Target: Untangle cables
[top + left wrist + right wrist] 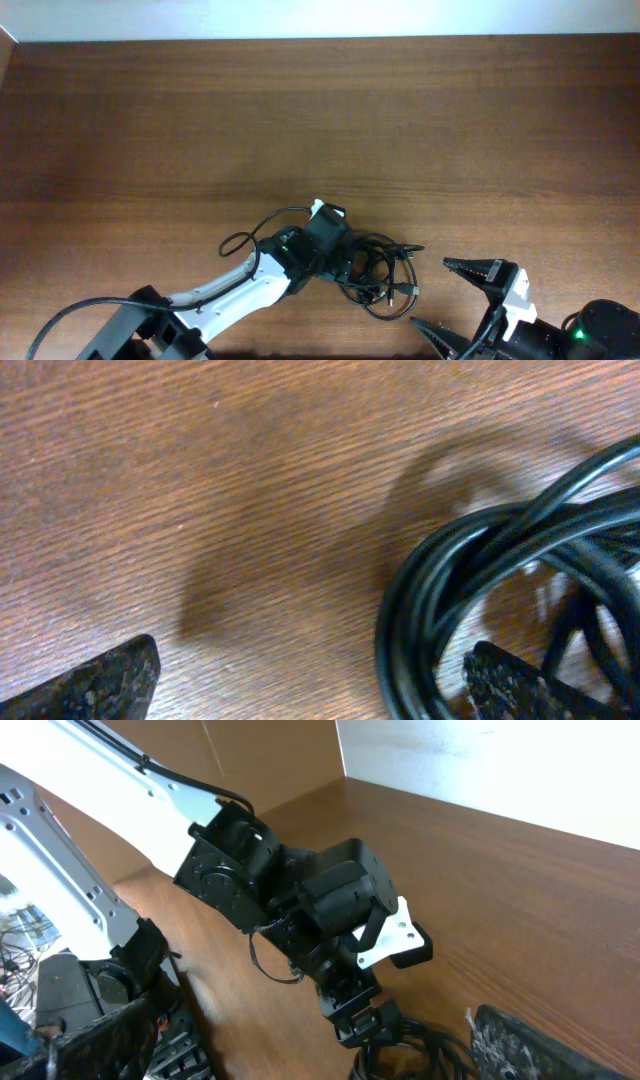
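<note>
The cables lie as one knotted black bundle on the wooden table, near its front edge. My left gripper is down at the bundle's left side, jaws wide open. In the left wrist view its gripper straddles several looped strands of the cables; one fingertip sits inside the loop, the other on bare wood. My right gripper stands open just right of the bundle, nothing in it. In the right wrist view the cables show beneath the left gripper.
The left arm stretches in from the bottom left, with its own thicker black cord looping beside it. The right arm's wrist fills the bottom right corner. A small plug pokes out of the bundle's right side.
</note>
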Action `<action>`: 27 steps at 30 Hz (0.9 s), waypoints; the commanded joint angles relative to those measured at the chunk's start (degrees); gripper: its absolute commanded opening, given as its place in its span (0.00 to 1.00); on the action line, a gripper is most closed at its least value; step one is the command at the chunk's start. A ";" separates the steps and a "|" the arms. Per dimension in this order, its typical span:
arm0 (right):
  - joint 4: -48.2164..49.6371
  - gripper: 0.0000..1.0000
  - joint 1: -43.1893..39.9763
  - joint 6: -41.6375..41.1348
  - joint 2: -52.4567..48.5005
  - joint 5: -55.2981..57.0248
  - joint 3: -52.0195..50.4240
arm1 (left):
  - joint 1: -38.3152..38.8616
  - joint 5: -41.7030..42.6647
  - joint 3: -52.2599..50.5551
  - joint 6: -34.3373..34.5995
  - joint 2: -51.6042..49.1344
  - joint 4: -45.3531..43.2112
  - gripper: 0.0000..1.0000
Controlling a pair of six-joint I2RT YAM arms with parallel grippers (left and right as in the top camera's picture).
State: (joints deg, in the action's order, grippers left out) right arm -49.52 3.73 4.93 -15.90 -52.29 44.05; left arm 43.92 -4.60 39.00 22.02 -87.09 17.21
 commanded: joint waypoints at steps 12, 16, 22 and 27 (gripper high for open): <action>-0.02 0.99 -0.37 0.17 0.52 0.31 0.85 | 0.33 -1.75 -0.76 -1.05 -4.96 0.98 0.96; -0.02 0.99 -0.37 0.20 0.52 0.33 0.85 | 0.33 -2.86 -0.76 -1.07 -4.96 2.01 0.52; -0.04 0.99 -0.37 0.17 0.52 0.31 0.85 | 0.33 -3.61 -0.76 -1.09 -4.96 1.86 0.41; -0.17 0.99 -0.37 0.20 0.52 0.31 0.85 | 0.28 -6.21 -0.76 -1.07 -4.96 1.99 0.13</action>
State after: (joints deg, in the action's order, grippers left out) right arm -49.54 3.73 4.91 -15.90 -52.27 44.05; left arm 44.29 -8.88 39.24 20.80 -90.02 18.20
